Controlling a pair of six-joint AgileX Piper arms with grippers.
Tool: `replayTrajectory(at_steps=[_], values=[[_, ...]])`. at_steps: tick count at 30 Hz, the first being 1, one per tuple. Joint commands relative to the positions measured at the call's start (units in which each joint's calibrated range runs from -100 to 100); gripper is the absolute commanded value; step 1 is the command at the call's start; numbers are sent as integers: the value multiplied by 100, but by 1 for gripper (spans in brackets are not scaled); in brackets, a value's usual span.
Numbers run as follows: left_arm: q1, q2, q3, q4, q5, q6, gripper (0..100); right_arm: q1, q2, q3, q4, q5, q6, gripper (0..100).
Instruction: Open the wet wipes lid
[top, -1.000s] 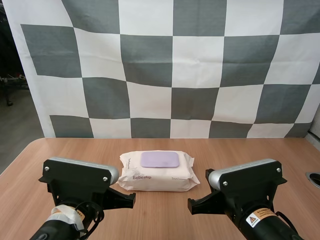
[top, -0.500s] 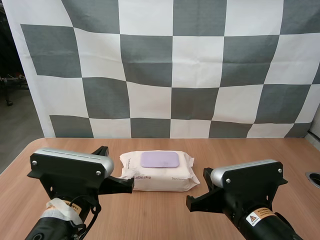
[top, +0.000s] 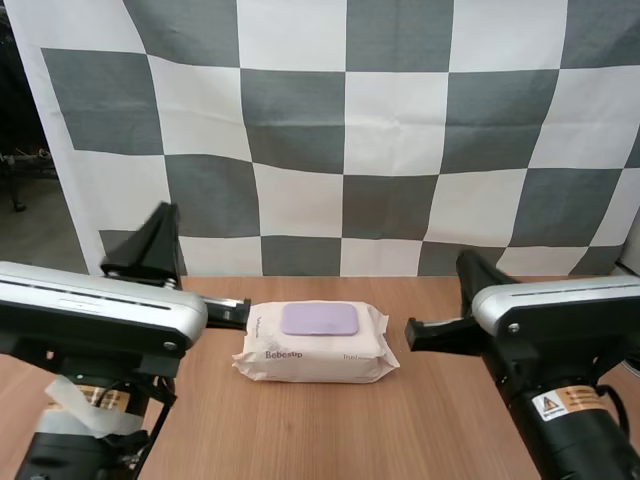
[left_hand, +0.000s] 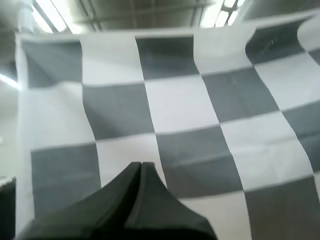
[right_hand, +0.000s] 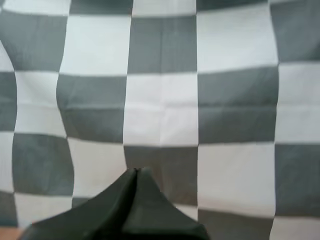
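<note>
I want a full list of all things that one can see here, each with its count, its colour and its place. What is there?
wet wipes pack: one, pale cream, lying flat in the middle of the table
lid: one, lilac, on top of the pack, lying flat and closed
table: one, light brown wood, under the pack
left gripper: one, black, fingers together, raised high above the table, left of the pack
right gripper: one, black, fingers together, raised high above the table, right of the pack
</note>
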Motion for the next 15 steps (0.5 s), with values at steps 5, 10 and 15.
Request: replayTrajectory(at_steps=[5, 10, 15], values=[[-2, 837, -2276, -825, 824, 1240, 0, -4, 439, -1989, -814, -1334, -588, 0], [61, 1772, -3523, -1150, 3672, 2024, 0, -83, 1510, -3247, -1592, 1274, -1759, 0], [229, 2163, -3833, 578, 6667, 2008, 0, -289, 2395, -3559, -3533, 4159, -1919, 0]])
